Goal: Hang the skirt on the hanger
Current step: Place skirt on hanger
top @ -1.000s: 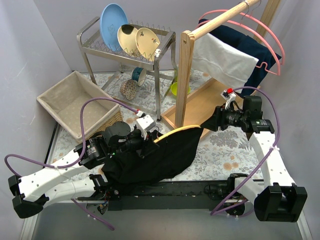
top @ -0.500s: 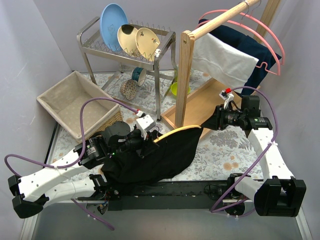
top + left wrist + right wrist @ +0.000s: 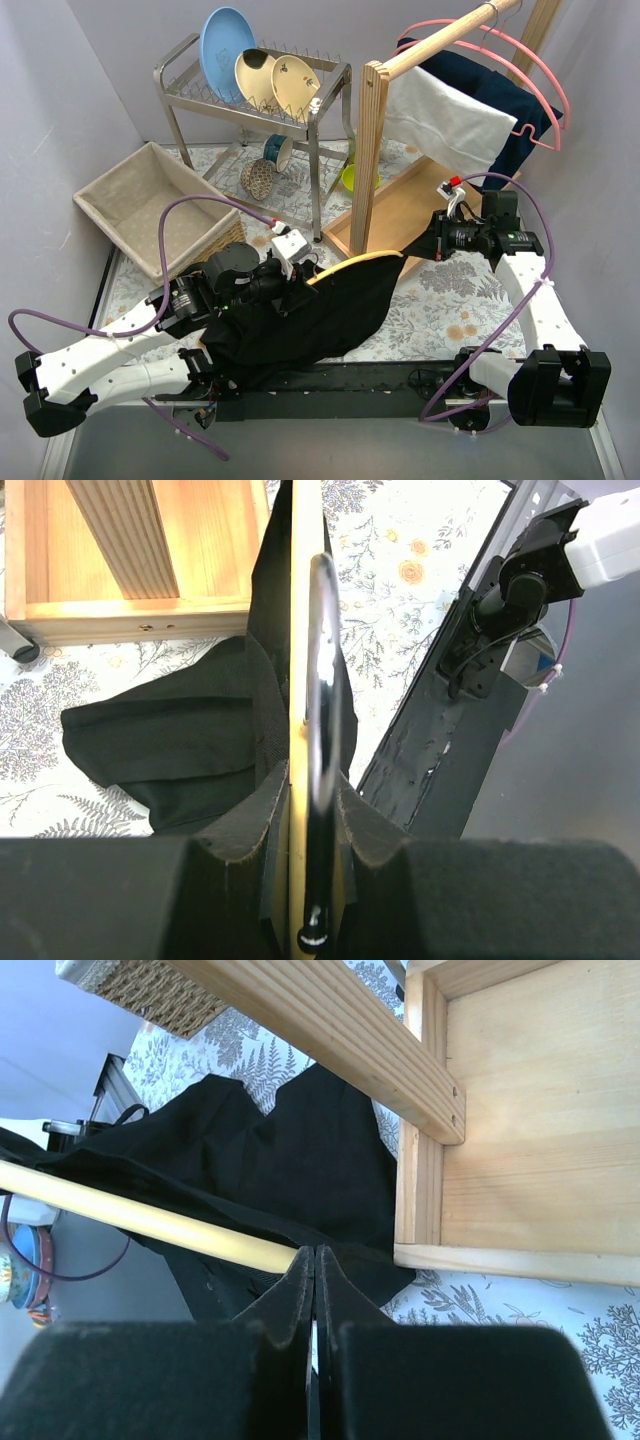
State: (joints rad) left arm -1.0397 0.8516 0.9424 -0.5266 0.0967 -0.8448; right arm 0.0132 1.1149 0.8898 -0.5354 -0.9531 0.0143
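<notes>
1. Left gripper [image 3: 312, 802] squeezes tight on the yellow hanger [image 3: 300, 630]. Black cloth is pinched in on both sides of it.
2. Right gripper [image 3: 315, 1257] is closed all the way, with its fingers pressed flat together. It sits right at the far tip of the hanger. Black cloth lies at its tips, but I cannot tell if any is caught between them.
3. The skirt [image 3: 320, 320] lies along the hanger bar. It hangs down under the left gripper and spreads out toward the right gripper.
4. The skirt looks soft, thin and light. I think it will flop and sag, not keep its shape, and it could slide off the smooth bar.
5. The hanger looks hard and stiff, so a firm hold near its middle should keep it steady.
6. The best place to grab the skirt is likely its top edge, close to the bar, with a small tight pinch.
7. A wooden tray [image 3: 500, 1160] sits just beside the right gripper. Loose cloth could catch on its corner.
</notes>
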